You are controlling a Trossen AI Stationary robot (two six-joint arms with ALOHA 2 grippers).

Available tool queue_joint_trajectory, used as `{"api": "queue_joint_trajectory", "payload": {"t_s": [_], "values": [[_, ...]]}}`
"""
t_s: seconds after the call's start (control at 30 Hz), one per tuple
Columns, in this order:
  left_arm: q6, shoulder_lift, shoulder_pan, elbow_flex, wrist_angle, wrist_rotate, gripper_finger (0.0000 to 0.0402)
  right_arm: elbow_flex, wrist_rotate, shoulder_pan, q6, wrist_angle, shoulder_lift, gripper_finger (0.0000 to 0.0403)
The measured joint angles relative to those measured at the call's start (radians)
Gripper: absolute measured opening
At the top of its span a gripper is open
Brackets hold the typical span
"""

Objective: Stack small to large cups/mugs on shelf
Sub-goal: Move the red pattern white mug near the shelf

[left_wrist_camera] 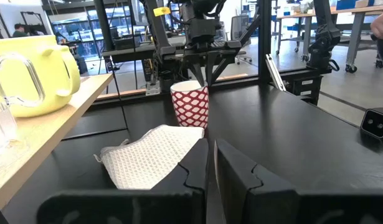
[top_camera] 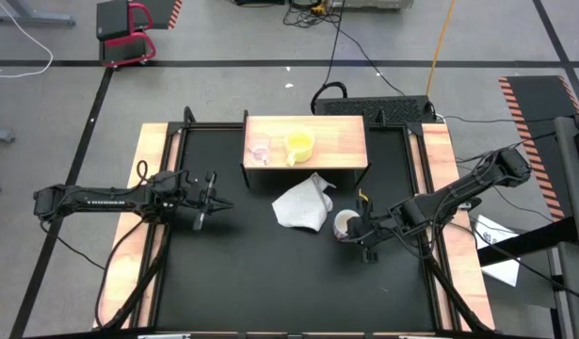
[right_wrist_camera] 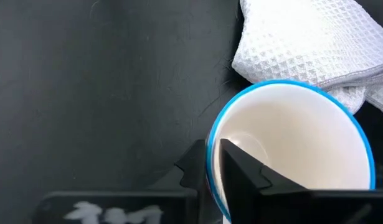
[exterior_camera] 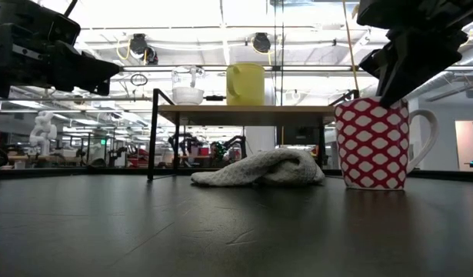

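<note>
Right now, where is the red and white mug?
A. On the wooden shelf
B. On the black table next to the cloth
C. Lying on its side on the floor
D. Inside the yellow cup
B: the red and white mug stands upright on the black table beside the cloth, with the right tool at its rim.

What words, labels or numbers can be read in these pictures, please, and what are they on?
Left arm, over the table's left: white lettering, too small to read.
Right gripper, on the mug rim: white marking on its body, blurred.
Mug: red-and-white pattern, no words.
Nothing else bears readable text.
</note>
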Motion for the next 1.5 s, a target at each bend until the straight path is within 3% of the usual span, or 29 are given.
{"api": "queue_joint_trajectory", "payload": {"t_s": [0.27, 0.43, 0.83, 1.5], "values": [[0.000, 0.000, 0.000, 0.000, 0.000, 0.000, 0.0031, 0.000, 0.001, 0.000, 0.004, 0.003, 0.000, 0.0114], [0.000, 0.000, 0.000, 0.000, 0.000, 0.000, 0.0031, 0.000, 0.002, 0.000, 0.004, 0.003, 0.000, 0.0138], [0.000, 0.000, 0.000, 0.000, 0.000, 0.000, 0.0031, -0.001, 0.003, 0.000, -0.001, 0.012, -0.006, 0.0141], [-0.001, 0.000, 0.000, 0.000, 0.021, 0.000, 0.0031, -0.001, 0.004, -0.017, -0.037, 0.011, -0.164, 0.0141]]}}
